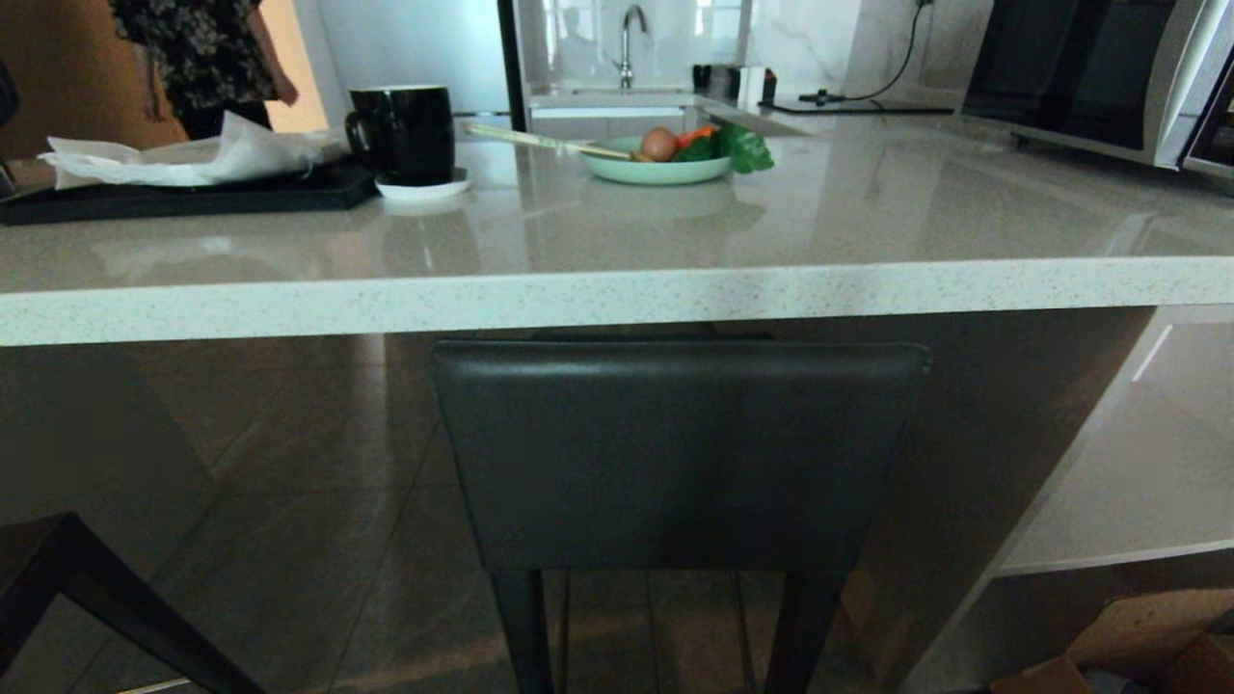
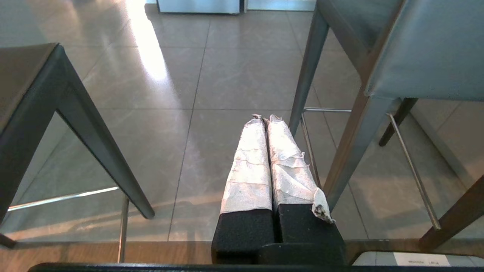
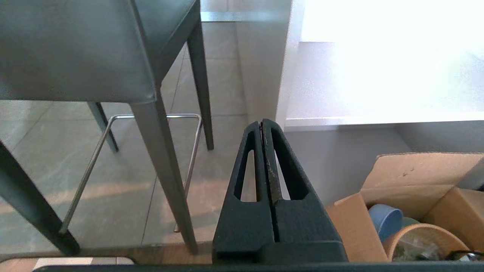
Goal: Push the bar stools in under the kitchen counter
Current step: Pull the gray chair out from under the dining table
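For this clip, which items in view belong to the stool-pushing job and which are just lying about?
Job:
- bar stool straight ahead, backrest just below the slab edge
- second bar stool, at the robot's lower left
- kitchen counter

Lying about:
- black mug
- green plate of food
- dark tray with crumpled paper
- microwave
- cardboard box

My head camera sits low and close, level with the kitchen counter (image 1: 617,299) edge, facing straight across it; one bar stool (image 1: 675,453) backrest fills the lower centre. My left wrist camera looks down along my left gripper (image 2: 264,119) at the floor; that same stool appears upper right. My right wrist camera looks down past my right gripper (image 3: 261,122), with that stool upper left.
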Controlling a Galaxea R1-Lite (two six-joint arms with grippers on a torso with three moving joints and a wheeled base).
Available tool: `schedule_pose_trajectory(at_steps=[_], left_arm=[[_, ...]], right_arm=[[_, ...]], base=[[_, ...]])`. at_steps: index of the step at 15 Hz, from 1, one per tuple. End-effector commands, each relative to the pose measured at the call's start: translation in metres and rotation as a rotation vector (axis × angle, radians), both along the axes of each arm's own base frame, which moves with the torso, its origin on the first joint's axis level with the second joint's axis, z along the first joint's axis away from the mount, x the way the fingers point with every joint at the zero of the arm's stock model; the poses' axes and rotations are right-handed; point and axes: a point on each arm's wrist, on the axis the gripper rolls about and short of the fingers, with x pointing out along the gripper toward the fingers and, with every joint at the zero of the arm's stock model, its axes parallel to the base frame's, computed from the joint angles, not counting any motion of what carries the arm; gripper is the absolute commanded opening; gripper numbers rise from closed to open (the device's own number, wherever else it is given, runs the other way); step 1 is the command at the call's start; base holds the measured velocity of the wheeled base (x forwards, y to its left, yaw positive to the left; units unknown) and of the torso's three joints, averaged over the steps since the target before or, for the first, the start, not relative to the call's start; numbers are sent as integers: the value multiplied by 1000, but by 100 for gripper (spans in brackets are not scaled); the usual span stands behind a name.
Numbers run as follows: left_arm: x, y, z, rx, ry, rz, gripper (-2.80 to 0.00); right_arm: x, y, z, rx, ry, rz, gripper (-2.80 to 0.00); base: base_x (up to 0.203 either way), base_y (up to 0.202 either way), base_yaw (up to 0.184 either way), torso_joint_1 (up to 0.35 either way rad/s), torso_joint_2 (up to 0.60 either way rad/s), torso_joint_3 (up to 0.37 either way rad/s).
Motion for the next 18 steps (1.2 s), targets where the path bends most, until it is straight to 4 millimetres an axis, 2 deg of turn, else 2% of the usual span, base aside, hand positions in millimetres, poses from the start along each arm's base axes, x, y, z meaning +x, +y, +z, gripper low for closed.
schedule_pose_trajectory(at_steps=[1,10,11,12,13,18], left_arm=[[0,0,0,0,3,1,-280],[0,0,0,0,2,1,-280],[0,0,0,0,2,0,0],[0,0,0,0,2,0,0],[0,0,0,0,3,0,0],[0,0,0,0,3,0,0]], right_arm=[[0,0,0,1,3,0,-280],[0,0,0,1,3,0,-280],[0,0,0,1,1,0,-280],[0,0,0,-1,1,1,-280],[0,0,0,-1,1,3,0],[0,0,0,1,1,3,0]], base=[[0,0,0,0,0,0],[0,0,0,0,0,0],[0,0,0,0,0,0],[0,0,0,0,0,0],[0,0,0,0,0,0],[0,0,0,0,0,0]])
